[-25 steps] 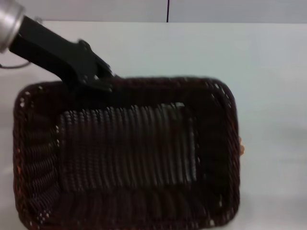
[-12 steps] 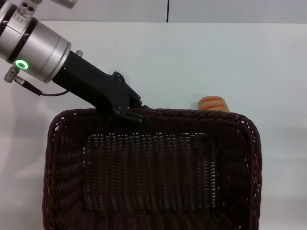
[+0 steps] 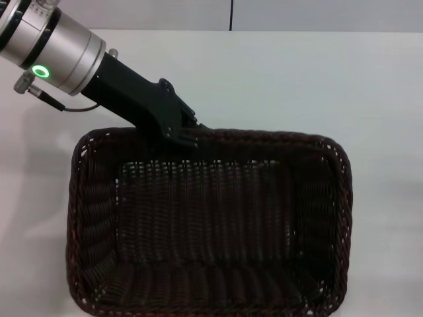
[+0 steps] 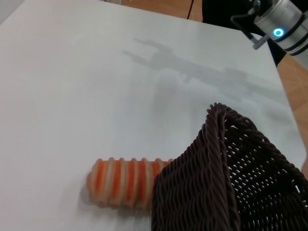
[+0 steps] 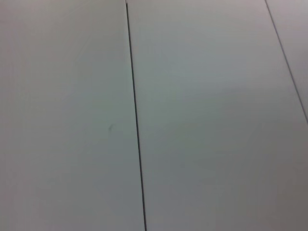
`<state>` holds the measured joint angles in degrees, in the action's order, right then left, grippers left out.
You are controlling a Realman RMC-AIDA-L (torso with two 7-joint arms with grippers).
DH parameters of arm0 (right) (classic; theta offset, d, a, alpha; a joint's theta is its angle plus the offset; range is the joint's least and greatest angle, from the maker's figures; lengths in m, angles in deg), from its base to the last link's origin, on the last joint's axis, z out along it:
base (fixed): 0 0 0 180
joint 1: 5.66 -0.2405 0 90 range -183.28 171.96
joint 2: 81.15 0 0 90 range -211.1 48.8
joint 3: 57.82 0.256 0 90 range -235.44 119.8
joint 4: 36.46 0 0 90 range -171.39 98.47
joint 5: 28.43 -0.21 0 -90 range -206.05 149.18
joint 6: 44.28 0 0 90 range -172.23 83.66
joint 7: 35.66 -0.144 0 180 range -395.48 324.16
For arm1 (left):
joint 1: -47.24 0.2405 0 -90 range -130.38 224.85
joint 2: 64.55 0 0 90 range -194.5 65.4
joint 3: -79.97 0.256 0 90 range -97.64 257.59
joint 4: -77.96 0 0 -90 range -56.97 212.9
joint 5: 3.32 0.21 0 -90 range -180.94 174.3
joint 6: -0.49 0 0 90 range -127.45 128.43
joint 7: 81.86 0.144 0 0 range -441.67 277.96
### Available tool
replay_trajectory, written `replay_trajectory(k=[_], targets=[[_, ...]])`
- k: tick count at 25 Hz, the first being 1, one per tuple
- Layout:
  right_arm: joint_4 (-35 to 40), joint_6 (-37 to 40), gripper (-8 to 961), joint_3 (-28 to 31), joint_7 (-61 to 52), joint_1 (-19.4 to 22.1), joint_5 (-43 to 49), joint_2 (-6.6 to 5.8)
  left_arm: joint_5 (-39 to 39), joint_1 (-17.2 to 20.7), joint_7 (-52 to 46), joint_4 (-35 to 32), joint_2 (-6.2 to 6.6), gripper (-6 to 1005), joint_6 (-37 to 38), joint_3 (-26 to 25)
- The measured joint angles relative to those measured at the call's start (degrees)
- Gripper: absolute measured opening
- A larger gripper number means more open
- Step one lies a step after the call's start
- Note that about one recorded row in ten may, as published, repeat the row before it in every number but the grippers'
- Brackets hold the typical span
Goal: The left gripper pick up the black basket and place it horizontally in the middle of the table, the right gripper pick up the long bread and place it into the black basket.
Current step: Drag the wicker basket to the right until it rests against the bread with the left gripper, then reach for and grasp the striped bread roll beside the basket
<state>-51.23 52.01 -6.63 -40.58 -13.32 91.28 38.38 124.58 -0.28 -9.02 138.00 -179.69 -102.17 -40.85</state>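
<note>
The left gripper (image 3: 188,135) is clamped on the far rim of the black basket (image 3: 208,224), and over the last second it has lowered the basket a little, keeping its long side across the table (image 3: 370,86), nearly square to the head view. That suggests the placing step is close to done, with letting go of the rim still to come. Just beyond the gripper and to its right, past the basket's far wall, the long bread (image 4: 126,182) lies on the table touching or nearly touching the weave; half a second ago its end showed from the head, now the basket hides it. The right gripper is not in view; only part of its arm (image 4: 284,26) shows far off.
</note>
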Motion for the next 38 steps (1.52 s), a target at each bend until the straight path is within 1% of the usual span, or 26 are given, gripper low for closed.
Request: replay_trajectory(k=[4,5,6,7,10,22,23,24,25,26,28,29,30,32,34,36,37,38], targets=[[0.0,0.6,679,-0.2,0.0,0.6,0.0,0.08,0.0,0.0,0.0,0.0,0.00,246,0.0,0.0],[-0.1,0.7,679,-0.4,0.0,0.7,0.0,0.10,0.0,-0.2,0.3,-0.2,0.33,247,0.6,0.0],[-0.1,0.8,679,-0.5,0.0,0.7,0.0,0.10,0.0,-0.2,0.3,-0.2,0.33,249,0.6,0.0],[-0.1,0.9,679,-0.7,0.0,0.8,0.0,0.10,0.1,-0.1,1.6,-0.7,0.79,250,0.9,0.3],[-0.1,1.1,679,-0.7,0.0,0.8,0.0,0.10,0.2,0.0,2.3,-0.5,0.80,254,0.8,0.5],[-0.1,1.2,678,-1.4,0.0,1.0,0.0,0.09,0.2,0.2,2.8,0.3,0.97,540,1.6,-0.4],[-0.1,1.2,678,-1.4,0.0,1.0,0.0,0.09,0.2,0.2,2.8,1.5,1.35,564,2.3,-1.9],[-0.1,1.2,678,-1.4,0.0,1.1,0.0,0.09,0.1,0.4,2.7,2.8,1.42,584,2.2,-3.2],[-0.1,1.2,678,-1.4,0.0,1.1,0.0,0.09,0.1,0.4,2.7,2.8,1.42,604,2.2,-3.2],[-0.1,1.2,678,-1.4,0.0,1.1,0.0,0.08,-0.1,0.6,2.6,4.3,1.47,623,1.8,-4.6],[-0.2,1.2,678,-1.5,0.0,1.2,0.0,0.09,-0.1,0.6,2.6,4.3,1.47,663,1.8,-4.6],[-0.2,1.2,678,-1.6,0.0,1.3,0.0,0.08,-1.6,1.6,2.5,9.1,1.32,683,-0.1,-8.4],[-0.3,1.2,678,-1.8,0.0,1.4,0.0,0.09,-3.3,2.4,2.4,12.3,1.04,683,-1.3,-10.5],[-0.7,1.2,679,-2.8,0.0,1.5,0.0,0.09,-3.3,2.4,2.4,12.3,1.04,683,-1.3,-10.5],[-0.9,1.2,679,-3.3,-0.1,1.6,0.0,0.08,-7.9,5.5,1.6,17.2,0.56,683,-1.4,-12.5],[-1.2,1.1,679,-4.9,-0.6,1.8,0.0,0.09,-9.4,6.6,1.5,17.9,0.21,683,-1.1,-13.7],[-1.9,0.8,679,-7.2,-1.1,2.3,-0.1,0.08,-11.0,7.5,1.4,18.3,-0.18,682,-0.7,-15.3],[-1.9,0.8,679,-7.2,-1.1,2.3,-0.1,0.08,-13.3,8.9,1.4,18.4,-0.72,682,-0.2,-18.0]])
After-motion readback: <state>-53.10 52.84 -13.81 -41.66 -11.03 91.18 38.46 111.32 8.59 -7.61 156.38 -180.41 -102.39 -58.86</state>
